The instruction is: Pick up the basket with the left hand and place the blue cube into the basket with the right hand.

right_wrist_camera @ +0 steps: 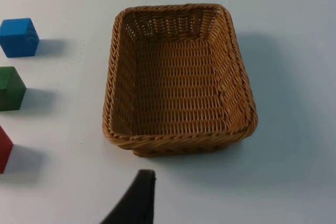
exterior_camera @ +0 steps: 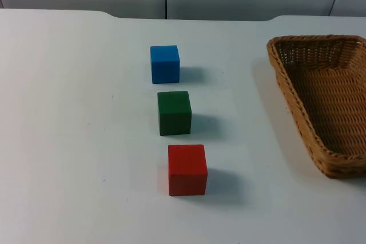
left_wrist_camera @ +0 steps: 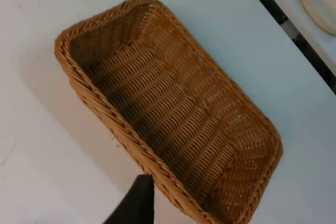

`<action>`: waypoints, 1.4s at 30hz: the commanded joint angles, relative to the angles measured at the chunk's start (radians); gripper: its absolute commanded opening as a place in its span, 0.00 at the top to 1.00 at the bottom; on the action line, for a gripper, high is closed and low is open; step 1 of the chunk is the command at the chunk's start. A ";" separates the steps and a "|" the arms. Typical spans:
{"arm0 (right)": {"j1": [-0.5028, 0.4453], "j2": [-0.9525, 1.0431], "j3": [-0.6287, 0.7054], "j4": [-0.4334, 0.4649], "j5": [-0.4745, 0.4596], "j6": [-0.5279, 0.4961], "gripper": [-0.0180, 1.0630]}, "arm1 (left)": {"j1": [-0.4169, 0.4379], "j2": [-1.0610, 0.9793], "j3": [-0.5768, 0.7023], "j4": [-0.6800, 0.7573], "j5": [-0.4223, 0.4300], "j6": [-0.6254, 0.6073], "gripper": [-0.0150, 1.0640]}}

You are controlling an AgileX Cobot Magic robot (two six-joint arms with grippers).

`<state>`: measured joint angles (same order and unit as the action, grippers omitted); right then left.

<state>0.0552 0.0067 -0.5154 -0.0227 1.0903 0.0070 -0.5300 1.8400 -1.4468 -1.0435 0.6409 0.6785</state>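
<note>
Task is not started yet. Basket is sitting on the desk toward the right side, nothing in it, nobody holding it. Blue cube is sitting on the desk at the far end of a row of three, green cube in the middle, red cube nearest the camera, small gaps between them, all well apart from the basket.

Left tool is hovering above the basket's long rim, not touching it. Right tool is hanging over the desk just off the basket's short wall, cubes off to its side. Can't tell whether either tool is open or closed.

Everything is remaining: left grabbing and lifting the basket, right picking the blue cube and dropping it in.
</note>
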 commanded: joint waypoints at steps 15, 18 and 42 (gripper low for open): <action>-0.006 -0.007 0.007 -0.005 -0.012 0.011 0.02 | -0.153 0.459 -0.491 0.342 0.050 -0.451 0.01; -0.006 -0.007 0.007 -0.005 -0.012 0.011 0.02 | -0.155 0.530 -0.561 0.346 0.080 -0.503 0.01; -0.006 -0.007 0.007 -0.005 -0.012 0.011 0.02 | -0.188 0.691 -0.591 0.389 0.019 -0.663 0.02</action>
<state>0.0552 0.0067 -0.5154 -0.0227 1.0903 0.0170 -0.7052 2.5289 -2.0337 -0.6531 0.6706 0.0238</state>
